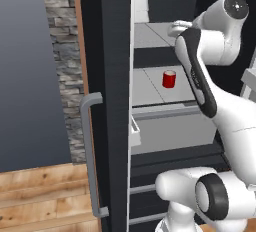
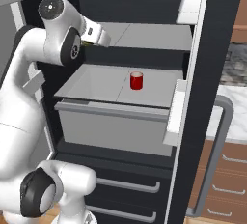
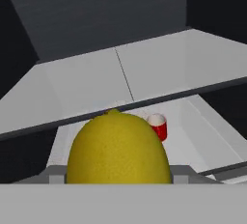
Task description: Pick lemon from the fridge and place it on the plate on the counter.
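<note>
Lemon (image 3: 118, 148) sits between the end effector's (image 3: 118, 179) closed-in fingers, apparently gripped, at the fridge's (image 2: 144, 35) upper shelf front. Advice: withdraw straight out, level, clearing shelf edge and red can (image 2: 136, 80).

The lemon (image 3: 118, 148) against my hand has a matt yellow skin, finely dimpled. The fridge (image 1: 112, 101) has a dark matt body, smooth pale grey shelves (image 2: 120, 90) and a satin grey bar handle (image 1: 90, 151). The can (image 2: 136, 80) is glossy red. Beside it, rough grey stone (image 1: 62, 41) and grained wood (image 1: 45, 196).
</note>
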Controlling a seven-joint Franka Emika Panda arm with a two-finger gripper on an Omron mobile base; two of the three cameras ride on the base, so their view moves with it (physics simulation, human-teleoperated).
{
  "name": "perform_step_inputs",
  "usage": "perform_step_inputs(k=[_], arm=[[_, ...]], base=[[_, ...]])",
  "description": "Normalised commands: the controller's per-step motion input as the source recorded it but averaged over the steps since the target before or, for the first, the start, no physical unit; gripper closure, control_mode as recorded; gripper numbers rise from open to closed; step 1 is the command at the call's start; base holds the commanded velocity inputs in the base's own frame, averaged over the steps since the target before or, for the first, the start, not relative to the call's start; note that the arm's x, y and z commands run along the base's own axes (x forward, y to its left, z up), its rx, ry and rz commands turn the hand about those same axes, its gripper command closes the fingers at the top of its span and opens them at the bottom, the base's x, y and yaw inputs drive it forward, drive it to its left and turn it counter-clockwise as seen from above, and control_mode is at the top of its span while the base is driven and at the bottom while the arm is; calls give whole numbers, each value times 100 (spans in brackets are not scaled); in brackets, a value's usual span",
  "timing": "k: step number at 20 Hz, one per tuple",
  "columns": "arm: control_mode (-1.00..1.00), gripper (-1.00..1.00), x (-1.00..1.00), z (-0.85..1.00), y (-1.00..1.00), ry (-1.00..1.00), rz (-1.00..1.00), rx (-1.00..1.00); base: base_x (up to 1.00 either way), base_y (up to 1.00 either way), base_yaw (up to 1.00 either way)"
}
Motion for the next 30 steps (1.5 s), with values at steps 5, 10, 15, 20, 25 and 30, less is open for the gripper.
perform_step_inputs(k=[5, 10, 15, 20, 25, 30], arm=[[-100, 100, -100, -7, 0, 1, 3, -17], [-100, 100, -100, -25, 0, 19, 4, -16], [-100, 100, -100, -49, 0, 25, 5, -8], [-100, 100, -100, -71, 0, 34, 3, -5], [-100, 100, -90, -100, 0, 38, 0, -7], [-100, 100, -17, -89, -9, 27, 0, -4]], base=[[0, 0, 0], [0, 0, 0], [0, 0, 0], [0, 0, 0], [0, 0, 0], [0, 0, 0]])
